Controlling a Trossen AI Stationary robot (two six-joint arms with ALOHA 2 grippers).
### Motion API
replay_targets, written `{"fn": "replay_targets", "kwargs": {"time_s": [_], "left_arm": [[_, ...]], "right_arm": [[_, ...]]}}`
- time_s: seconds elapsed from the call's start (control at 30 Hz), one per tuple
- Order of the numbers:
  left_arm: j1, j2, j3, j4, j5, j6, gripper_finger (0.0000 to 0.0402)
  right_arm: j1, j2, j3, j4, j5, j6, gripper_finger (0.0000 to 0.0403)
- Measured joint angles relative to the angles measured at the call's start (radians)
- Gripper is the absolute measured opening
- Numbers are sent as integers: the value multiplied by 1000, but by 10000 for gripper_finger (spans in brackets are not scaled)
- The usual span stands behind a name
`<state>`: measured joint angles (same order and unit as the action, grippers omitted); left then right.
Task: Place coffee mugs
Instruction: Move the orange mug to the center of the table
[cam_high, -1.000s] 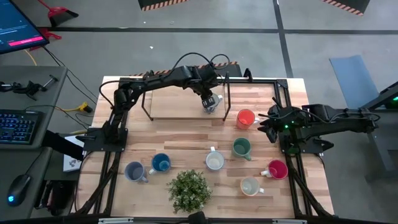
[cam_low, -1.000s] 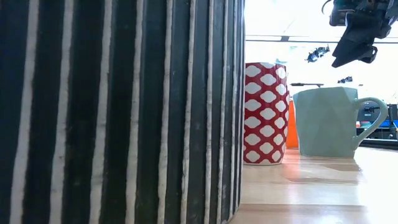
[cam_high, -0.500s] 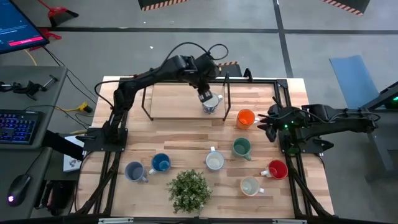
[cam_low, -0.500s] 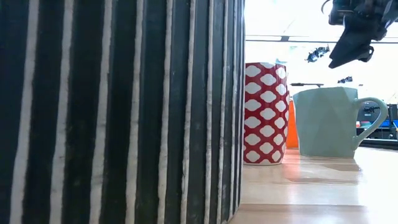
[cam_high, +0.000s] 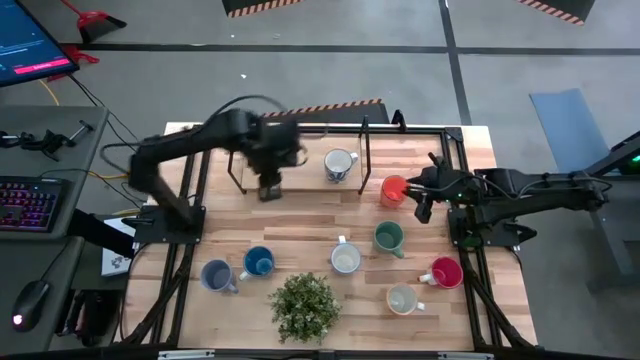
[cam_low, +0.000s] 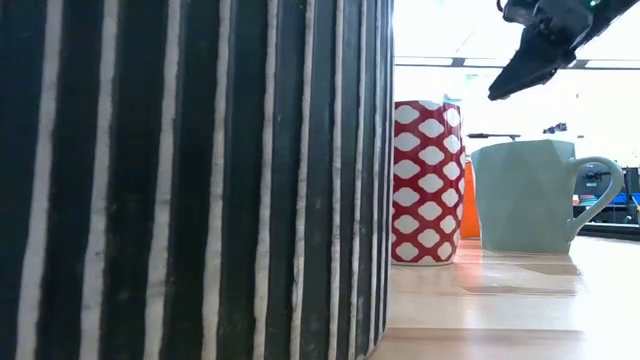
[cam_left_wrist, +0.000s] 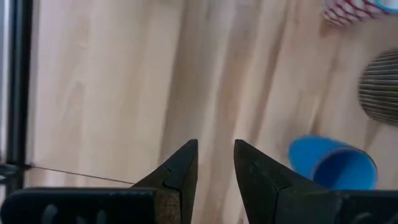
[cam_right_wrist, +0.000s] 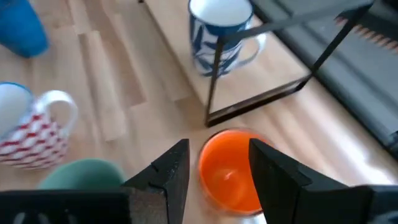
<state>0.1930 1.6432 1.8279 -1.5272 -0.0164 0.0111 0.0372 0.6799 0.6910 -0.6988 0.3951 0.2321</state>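
Observation:
The orange mug (cam_high: 394, 189) stands upright near the table's right side. My right gripper (cam_right_wrist: 217, 152) hovers open above it, one finger on either side of its rim (cam_right_wrist: 227, 140); the low view shows this gripper (cam_low: 515, 75) well above the mugs. A white mug with blue markings (cam_high: 340, 164) stands on the pale board of a black wire rack (cam_high: 300, 170). My left gripper (cam_high: 268, 187) is open and empty, over bare wood by the rack's left leg. The green (cam_high: 388, 237), red-and-white (cam_high: 345, 260), red (cam_high: 444, 272), cream (cam_high: 402, 299), blue (cam_high: 259, 262) and grey-blue (cam_high: 216, 275) mugs stand nearer the near edge.
A leafy plant in a striped pot (cam_high: 304, 305) stands at the near edge and fills the low view's left (cam_low: 190, 180). The rack's thin black legs (cam_right_wrist: 214, 74) rise beside the orange mug. Black frame rails (cam_high: 465, 190) run along the table's sides. Bare wood lies left of the rack.
My left gripper has come away from the white-and-blue mug, which stays upright on the rack's board, and has swung toward the table's left, near the rack's left leg. My right gripper has moved toward the table's left, over the orange mug.

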Motion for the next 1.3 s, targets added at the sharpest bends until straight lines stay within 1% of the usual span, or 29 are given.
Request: {"fn": "replay_targets", "kwargs": {"time_s": [0.1,0.17,0.2,0.23,0.27,0.37,0.47,0.53,0.6,0.67,0.8,0.83,0.9,0.93,1.13,1.3], "left_arm": [[-62,-159,-186,42,0,-89,94],[-110,-261,-305,110,-1,-173,94],[-132,-310,-363,145,-3,-222,94],[-155,-356,-417,178,-11,-270,94],[-181,-401,-465,221,-23,-318,94],[-249,-510,-587,339,-66,-442,94],[-299,-576,-661,411,-125,-511,94],[-320,-596,-690,429,-164,-538,94],[-336,-603,-705,426,-200,-559,94],[-347,-603,-709,429,-232,-574,94],[-358,-601,-721,438,-259,-584,94],[-360,-599,-721,443,-260,-585,94],[-360,-597,-722,443,-264,-586,94],[-360,-598,-722,448,-266,-586,94],[-360,-597,-722,468,-305,-585,94],[-360,-597,-722,481,-311,-584,94]], "right_arm": [[0,13,0,43,108,-48,144],[-5,20,0,46,191,-58,144],[-15,24,0,52,212,-57,144],[-30,26,0,49,211,-52,144],[-50,29,0,42,184,-49,144],[-130,55,0,44,10,-18,144],[-208,102,0,39,-137,-8,144],[-253,135,0,39,-170,-13,144],[-291,172,0,34,-171,-15,144],[-330,200,0,23,-150,-9,144],[-403,252,0,-40,-58,33,144],[-419,264,0,-62,-59,36,144],[-443,284,0,-110,-91,44,144],[-451,290,0,-129,-100,52,144],[-473,296,0,-119,-86,77,144],[-478,324,-8,-129,-156,96,140]]}}
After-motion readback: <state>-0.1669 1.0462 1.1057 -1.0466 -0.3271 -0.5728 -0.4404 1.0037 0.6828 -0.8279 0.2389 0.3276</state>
